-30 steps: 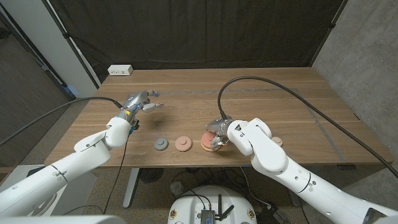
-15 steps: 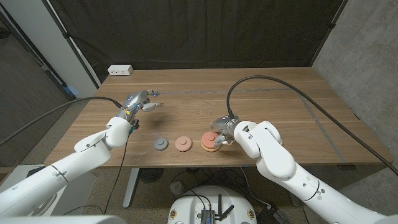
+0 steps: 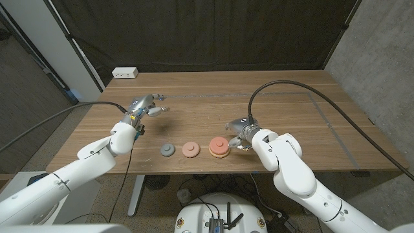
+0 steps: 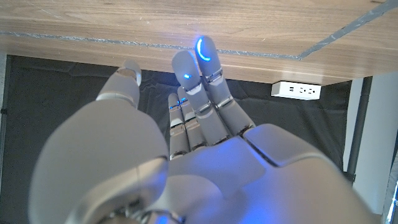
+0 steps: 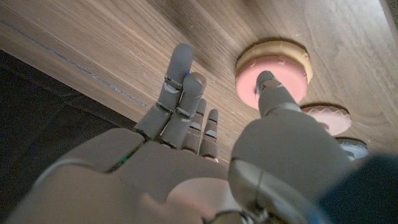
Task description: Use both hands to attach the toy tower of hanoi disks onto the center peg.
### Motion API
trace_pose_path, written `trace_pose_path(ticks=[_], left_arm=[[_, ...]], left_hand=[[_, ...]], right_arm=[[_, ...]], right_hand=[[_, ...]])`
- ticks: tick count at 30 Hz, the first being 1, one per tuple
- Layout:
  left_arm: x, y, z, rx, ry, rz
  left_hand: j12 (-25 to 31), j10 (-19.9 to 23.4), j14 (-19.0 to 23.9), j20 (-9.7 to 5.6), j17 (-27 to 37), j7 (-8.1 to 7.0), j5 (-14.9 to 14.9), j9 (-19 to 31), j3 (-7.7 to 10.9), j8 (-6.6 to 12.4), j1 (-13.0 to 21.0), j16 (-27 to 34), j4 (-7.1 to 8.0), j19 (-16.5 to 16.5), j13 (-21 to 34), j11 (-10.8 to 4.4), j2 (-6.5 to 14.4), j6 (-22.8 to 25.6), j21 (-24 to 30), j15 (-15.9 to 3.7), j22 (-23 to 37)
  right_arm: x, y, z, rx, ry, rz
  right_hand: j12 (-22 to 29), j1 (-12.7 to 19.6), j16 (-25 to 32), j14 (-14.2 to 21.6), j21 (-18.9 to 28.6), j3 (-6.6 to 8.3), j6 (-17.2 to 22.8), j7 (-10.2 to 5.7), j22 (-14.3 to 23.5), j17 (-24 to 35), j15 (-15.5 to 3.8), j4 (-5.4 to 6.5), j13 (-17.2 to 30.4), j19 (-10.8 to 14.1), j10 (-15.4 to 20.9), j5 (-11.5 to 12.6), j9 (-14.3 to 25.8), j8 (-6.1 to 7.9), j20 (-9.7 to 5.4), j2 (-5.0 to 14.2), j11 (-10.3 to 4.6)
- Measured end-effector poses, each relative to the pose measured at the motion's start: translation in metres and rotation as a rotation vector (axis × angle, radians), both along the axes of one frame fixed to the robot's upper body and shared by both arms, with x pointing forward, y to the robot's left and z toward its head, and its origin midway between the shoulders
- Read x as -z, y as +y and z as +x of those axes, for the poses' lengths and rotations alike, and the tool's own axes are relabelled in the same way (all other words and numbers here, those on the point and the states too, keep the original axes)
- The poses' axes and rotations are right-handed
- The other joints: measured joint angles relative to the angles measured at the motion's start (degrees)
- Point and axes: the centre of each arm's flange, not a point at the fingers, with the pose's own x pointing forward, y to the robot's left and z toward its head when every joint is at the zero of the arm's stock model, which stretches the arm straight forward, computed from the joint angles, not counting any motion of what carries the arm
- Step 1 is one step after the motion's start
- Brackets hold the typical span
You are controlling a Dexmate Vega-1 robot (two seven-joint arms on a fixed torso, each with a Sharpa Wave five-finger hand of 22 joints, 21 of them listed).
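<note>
Three round pieces are lying in a row near the lower middle of the head view, on the front part of the wooden surface [image 3: 278, 103]: a grey disk [image 3: 168, 150] on the left, a pink disk [image 3: 190, 149] in the middle, and a stack [image 3: 219, 147] on the right, made of a red disk on a cream base with a short peg standing up at its centre.

The right hand [image 3: 242, 129] is being held just to the right of the stack and slightly above it in the frame, with its fingers apart and nothing gripped. The left hand [image 3: 143, 107] is hanging well apart from the row, up and to the left of the grey disk, fingers spread and likewise empty.

The coming move is judged to turn on this: the loose disks are lying to the left of the stack, so the grey one is nearer the left hand, while the right hand is nearest the peg. Each disk is lying flat, its raised knob facing up, like the peg on the stack.

In the right wrist view the stack [image 5: 273, 74] is shown close beside the thumb [image 5: 273, 96] of the right hand [image 5: 186, 155], and whether they are touching cannot be told. In the left wrist view the left hand [image 4: 199, 143] is seen against the surface edge, with a white power strip [image 4: 296, 90] behind.
</note>
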Motion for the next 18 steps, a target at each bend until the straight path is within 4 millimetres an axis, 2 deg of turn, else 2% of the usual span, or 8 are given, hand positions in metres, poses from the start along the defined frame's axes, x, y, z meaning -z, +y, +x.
trace_pose_path(ticks=[3,18], left_arm=[[0.0,0.0,-0.001,-0.002,0.0,-0.001],[-0.004,-0.001,-0.005,-0.018,-0.005,-0.003]], left_hand=[[0.0,0.0,0.0,0.0,0.0,0.0,0.0,0.0,0.0,0.0,0.0,0.0,0.0,0.0,0.0,0.0,0.0,0.0,0.1,0.0,-0.3],[0.0,0.0,-0.1,0.1,0.0,0.0,0.0,0.0,0.0,0.0,0.0,0.0,0.0,-0.5,0.0,0.0,0.0,0.0,0.7,-0.11,-0.5]], right_arm=[[0.001,-0.005,-0.001,0.009,-0.019,0.02],[0.012,-0.035,-0.01,0.065,-0.072,0.084]], right_hand=[[0.0,0.7,0.2,0.1,0.0,0.0,0.3,-0.31,0.0,0.3,-0.1,0.0,0.0,0.0,0.3,0.0,0.0,0.0,0.0,-0.46,-0.31],[0.0,1.0,0.6,1.1,0.4,0.0,1.4,-0.95,0.0,0.9,-0.54,0.0,0.2,0.6,1.2,0.0,0.0,0.23,-0.2,-0.17,-1.26]])
